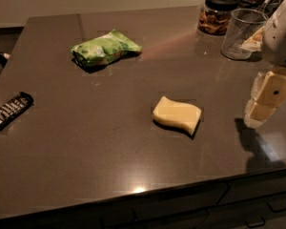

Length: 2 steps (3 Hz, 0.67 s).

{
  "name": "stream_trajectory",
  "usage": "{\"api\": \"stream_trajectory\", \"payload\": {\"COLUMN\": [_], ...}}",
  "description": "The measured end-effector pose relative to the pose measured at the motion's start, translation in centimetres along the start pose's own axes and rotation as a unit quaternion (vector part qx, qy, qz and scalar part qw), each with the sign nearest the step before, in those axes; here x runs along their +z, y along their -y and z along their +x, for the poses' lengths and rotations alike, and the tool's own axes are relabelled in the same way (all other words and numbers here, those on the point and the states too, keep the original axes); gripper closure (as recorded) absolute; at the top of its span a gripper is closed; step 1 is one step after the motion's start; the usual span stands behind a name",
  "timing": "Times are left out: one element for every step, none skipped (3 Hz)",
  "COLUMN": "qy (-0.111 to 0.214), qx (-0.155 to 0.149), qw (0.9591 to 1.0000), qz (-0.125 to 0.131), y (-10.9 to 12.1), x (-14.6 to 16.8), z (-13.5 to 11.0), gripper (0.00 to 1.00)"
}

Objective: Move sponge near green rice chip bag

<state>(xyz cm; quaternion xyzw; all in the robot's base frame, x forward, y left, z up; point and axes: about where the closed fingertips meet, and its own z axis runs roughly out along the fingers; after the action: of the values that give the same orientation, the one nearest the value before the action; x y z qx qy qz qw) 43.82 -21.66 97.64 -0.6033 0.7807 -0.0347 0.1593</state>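
The pale yellow sponge (177, 114) lies flat on the dark countertop (100, 128), a little right of centre. The green rice chip bag (105, 48) lies at the back left, well apart from the sponge. My gripper (258, 111) hangs at the right edge of the view, its cream fingers pointing down above the counter, to the right of the sponge and not touching it. It holds nothing that I can see.
A black candy bar wrapper (10, 109) lies at the left edge. At the back right stand a clear plastic cup (241, 34) and a glass jar with a black lid (217, 12). The counter's front edge runs along the bottom, above drawers.
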Motion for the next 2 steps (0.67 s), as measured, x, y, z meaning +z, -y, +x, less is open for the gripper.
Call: {"api": "stream_trajectory", "payload": {"qy": [0.0, 0.009], "qx": [0.0, 0.002], "qw": [1.0, 1.0], "qz": [0.0, -0.002], "y": [0.0, 0.0], "x": [0.0, 0.3], "z": [0.0, -1.6], "gripper": [0.0, 0.0]}}
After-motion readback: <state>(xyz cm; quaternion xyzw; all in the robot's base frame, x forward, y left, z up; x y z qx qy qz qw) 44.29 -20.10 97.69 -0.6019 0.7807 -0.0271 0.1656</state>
